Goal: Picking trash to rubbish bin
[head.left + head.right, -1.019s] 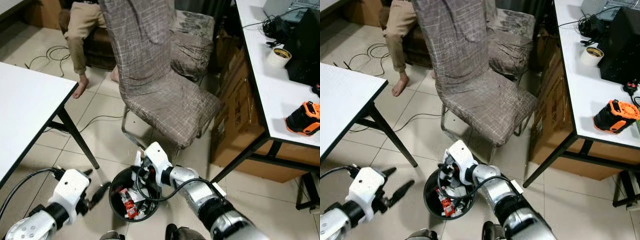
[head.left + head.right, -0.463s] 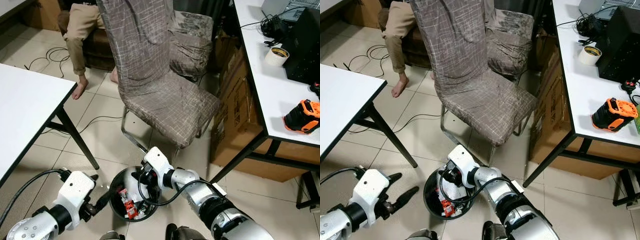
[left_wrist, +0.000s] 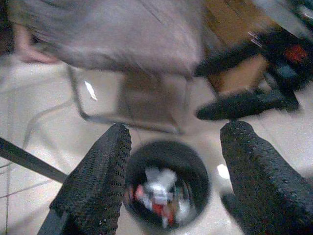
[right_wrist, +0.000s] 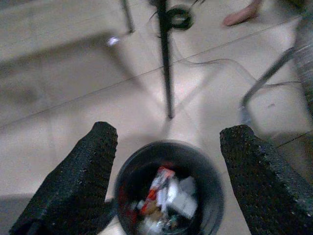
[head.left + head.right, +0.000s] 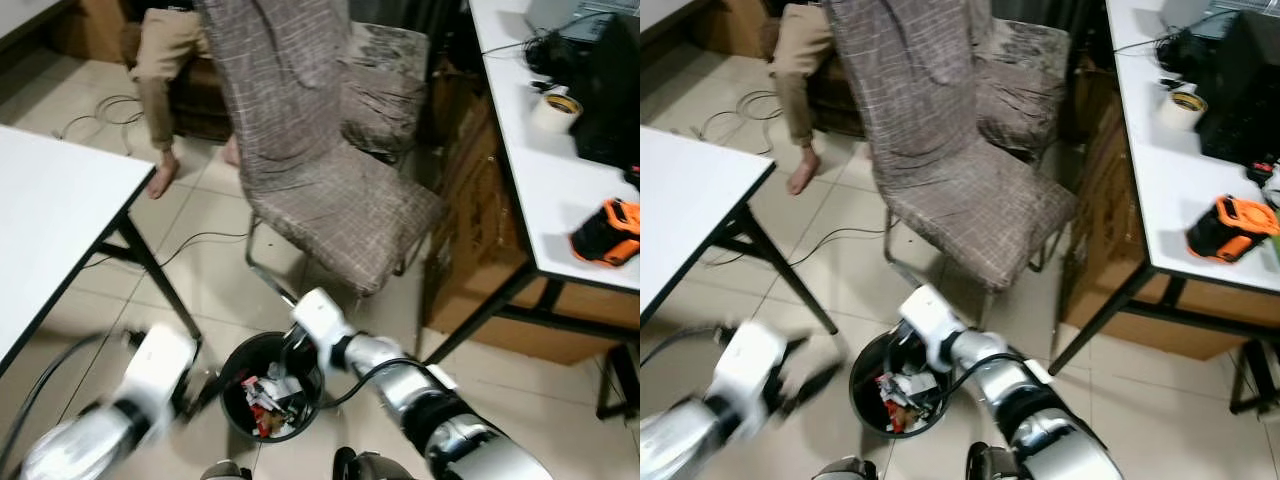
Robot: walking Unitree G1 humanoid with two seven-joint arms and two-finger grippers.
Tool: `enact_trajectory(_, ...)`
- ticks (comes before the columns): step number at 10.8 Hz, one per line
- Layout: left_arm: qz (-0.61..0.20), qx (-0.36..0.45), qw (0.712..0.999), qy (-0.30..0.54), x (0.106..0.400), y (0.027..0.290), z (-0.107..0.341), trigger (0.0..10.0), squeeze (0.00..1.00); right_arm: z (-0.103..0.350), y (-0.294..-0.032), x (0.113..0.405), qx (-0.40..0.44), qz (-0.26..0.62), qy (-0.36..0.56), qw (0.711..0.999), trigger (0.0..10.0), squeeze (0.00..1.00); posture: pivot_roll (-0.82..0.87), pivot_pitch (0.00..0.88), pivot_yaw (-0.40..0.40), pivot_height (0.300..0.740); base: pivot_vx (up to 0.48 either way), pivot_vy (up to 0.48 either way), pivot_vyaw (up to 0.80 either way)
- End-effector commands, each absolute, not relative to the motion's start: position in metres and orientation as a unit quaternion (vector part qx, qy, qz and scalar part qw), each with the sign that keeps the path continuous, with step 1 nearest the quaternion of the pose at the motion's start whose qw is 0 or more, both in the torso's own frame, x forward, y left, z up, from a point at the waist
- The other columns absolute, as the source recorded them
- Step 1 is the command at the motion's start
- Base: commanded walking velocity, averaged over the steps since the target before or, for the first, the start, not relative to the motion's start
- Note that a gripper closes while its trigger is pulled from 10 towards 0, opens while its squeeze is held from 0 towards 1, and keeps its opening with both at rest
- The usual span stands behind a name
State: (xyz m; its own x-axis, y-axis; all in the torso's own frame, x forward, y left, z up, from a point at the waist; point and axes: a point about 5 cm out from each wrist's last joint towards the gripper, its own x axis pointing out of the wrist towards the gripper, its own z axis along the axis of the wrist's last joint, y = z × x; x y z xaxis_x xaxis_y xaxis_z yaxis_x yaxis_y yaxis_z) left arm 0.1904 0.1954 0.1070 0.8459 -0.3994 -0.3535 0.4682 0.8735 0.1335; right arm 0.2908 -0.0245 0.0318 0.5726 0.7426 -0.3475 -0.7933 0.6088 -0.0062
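Both jaws stood spread and empty, the left beside and the right over the rubbish bin [image 4: 168,188]. Its crumpled wrappers [image 4: 168,193] looked light and soft, best pinched at a raised fold.

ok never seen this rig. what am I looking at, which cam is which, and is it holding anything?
It is a humanoid robot with two silver arms, each ending in two long black fingers. The two wide pictures come from a stereo camera on its head, looking down at the floor. The other two come from cameras on the wrists, looking along the fingers. On the tiled floor stands a black rubbish bin with wrappers and scraps inside. The right gripper is above the bin, open and empty. The left gripper, blurred in the head views, is beside the bin, also open and empty. Behind stands a fabric-covered chair.
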Motion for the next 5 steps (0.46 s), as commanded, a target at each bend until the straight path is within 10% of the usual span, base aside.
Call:
enact_trajectory(1,-0.212,0.104,0.956,0.173,0.191,0.195,0.101,10.0,0.0,0.033,-0.032,0.294,-0.072,0.412,0.15,0.896,10.0,0.0,0.16,0.145,-0.082,0.74,0.0,0.0,0.0)
enact_trajectory(5,-0.215,0.022,0.97,0.113,0.212,0.157,0.112,10.0,0.0,0.071,-0.116,0.276,-0.049,0.214,0.119,0.968,10.0,0.0,0.05,0.093,-0.038,0.74,0.0,0.0,0.0)
